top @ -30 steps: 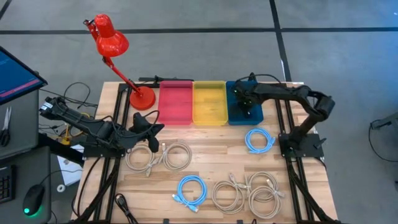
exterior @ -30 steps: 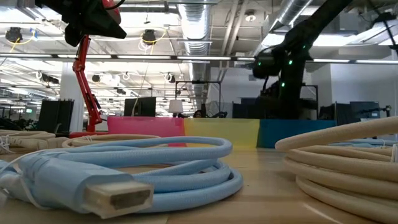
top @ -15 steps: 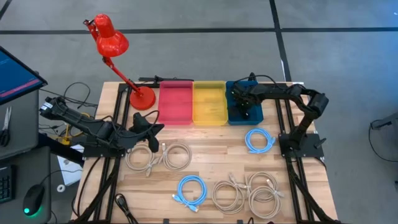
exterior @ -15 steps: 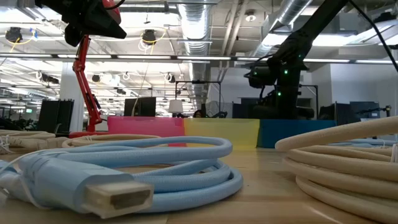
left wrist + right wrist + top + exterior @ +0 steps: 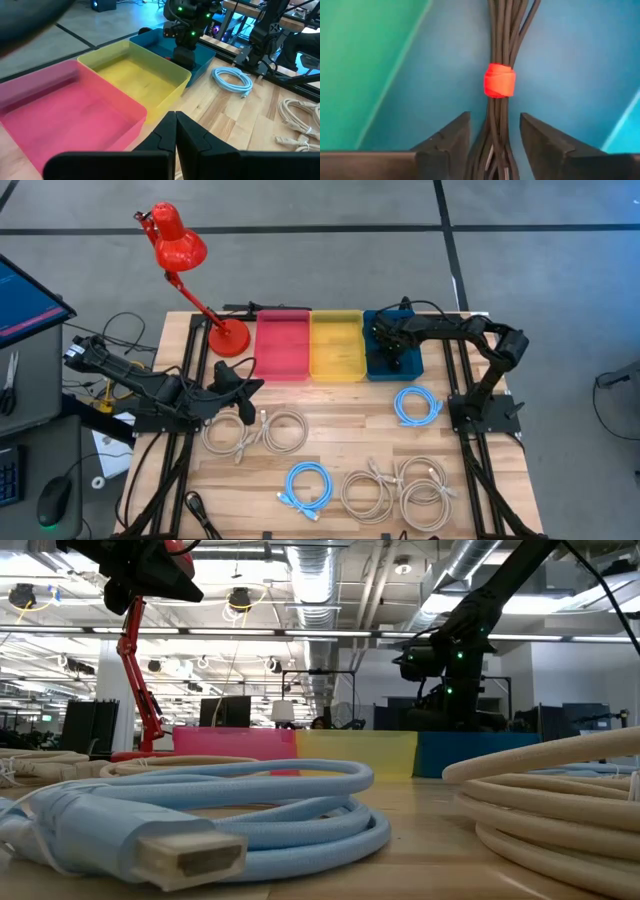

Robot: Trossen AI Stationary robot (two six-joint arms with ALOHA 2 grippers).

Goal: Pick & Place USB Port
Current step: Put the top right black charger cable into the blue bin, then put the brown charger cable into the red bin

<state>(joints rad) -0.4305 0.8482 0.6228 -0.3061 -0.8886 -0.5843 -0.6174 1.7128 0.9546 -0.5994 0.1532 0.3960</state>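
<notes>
From my station I inspect the near edge of the wooden table [image 5: 350,435] first: a light blue cable coil [image 5: 308,483] lies there, with a cluster of beige coils [image 5: 400,492] to its right. Further in, a pair of beige coils [image 5: 255,430] sits left of centre, and a second light blue coil [image 5: 416,404] lies on the right side, near the right arm's base. The left gripper [image 5: 243,383] hangs over the table's left part, just short of the pink bin [image 5: 283,345]; its fingers [image 5: 175,132] are pressed together and carry nothing. Along the far edge the pink bin, the yellow bin [image 5: 336,344] and the blue bin [image 5: 392,350] stand side by side, touching. The right gripper [image 5: 393,345] is lowered into the blue bin. In its wrist view the two fingers [image 5: 451,137] stand apart on either side of a black cable bundle [image 5: 499,55] bound with a red band [image 5: 499,80]; the bundle lies on the blue bin floor, and I see a gap between each finger and the cable, so the grip is released. A red desk lamp [image 5: 180,255] stands at the far left corner, beside the pink bin.
</notes>
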